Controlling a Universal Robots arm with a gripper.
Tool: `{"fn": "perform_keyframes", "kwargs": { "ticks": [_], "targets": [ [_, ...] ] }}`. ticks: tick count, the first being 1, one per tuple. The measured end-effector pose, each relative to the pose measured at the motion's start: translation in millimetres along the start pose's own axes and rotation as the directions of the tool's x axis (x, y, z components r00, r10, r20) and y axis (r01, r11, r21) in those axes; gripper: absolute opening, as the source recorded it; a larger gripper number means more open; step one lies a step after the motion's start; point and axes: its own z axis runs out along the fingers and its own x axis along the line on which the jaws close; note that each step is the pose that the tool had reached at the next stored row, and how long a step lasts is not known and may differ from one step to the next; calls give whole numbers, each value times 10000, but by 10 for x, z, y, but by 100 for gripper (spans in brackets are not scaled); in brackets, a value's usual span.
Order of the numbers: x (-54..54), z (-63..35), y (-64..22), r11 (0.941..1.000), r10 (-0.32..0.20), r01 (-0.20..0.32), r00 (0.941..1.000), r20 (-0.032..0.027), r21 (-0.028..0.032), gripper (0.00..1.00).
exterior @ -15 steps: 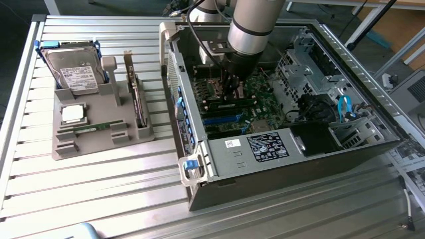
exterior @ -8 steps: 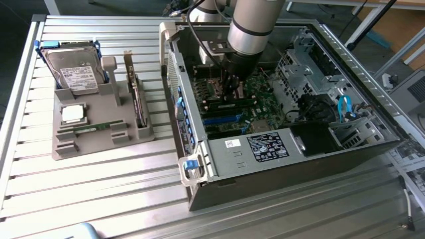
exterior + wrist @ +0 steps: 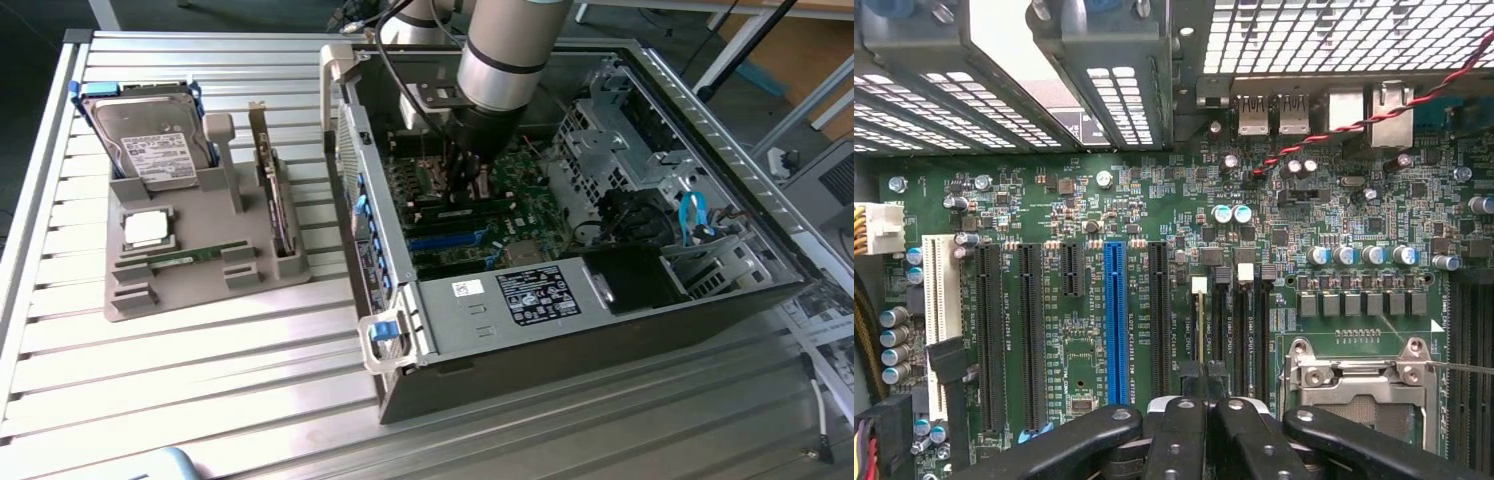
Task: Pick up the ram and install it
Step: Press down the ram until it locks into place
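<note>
1. We see the claw [image 3: 461, 188] lowered inside the open computer case [image 3: 441, 330], just above the motherboard [image 3: 514, 215]. In the wrist view the claw [image 3: 1204, 408] has its fingers drawn together. We cannot tell whether anything thin is pinched between them.
2. A thin green stick, which we take to be another ram [image 3: 187, 257], lies flat in the grey holder [image 3: 200, 290] on the tabletop [image 3: 200, 380]. It sits near the holder's front, just below the square processor chip [image 3: 147, 228].
3. The relation that matters is that the ram is at the claw's fingertips, at a memory slot. The stick in the holder is outside the case, towards the exterior view's left, with the case wall between them.
4. The ram's long axis runs roughly across the exterior view, left to right with a slight tilt.
5. In the wrist view the memory slots [image 3: 1239, 330] run straight out from the fingertips, beside the processor socket [image 3: 1359, 385]. We judge the claw is lined up with those slots, not with the stick in the holder.
</note>
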Motion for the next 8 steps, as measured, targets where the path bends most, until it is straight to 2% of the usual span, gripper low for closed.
{"fn": "perform_keyframes", "kwargs": {
  "ticks": [4, 8],
  "targets": [
    [-2, -26, -2, 10000, -1, 1, 10000, 21, 12, 11],
    [1, -92, -1, 10000, -1, 1, 10000, 4, 2, 11]
  ]
}}
